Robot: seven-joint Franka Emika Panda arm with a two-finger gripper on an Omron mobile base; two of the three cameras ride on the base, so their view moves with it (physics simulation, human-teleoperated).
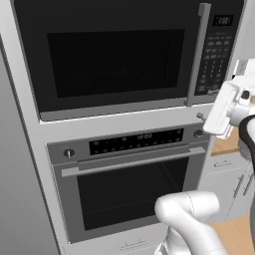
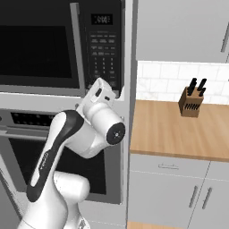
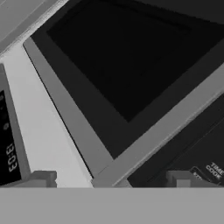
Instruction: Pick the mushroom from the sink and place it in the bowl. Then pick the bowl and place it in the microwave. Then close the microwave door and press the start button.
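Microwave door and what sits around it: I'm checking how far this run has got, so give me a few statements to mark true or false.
1. The microwave door is shut. True.
2. The gripper is closed on the door's handle. False: its jaws stand open and hold nothing, in front of the handle at its lower end.
3. The oven sits directly below the microwave. True.
4. A knife block stands on the wooden counter to the right of the appliance column. True.
5. The keypad is on the left side of the microwave. False: it is on the right, beyond the handle.
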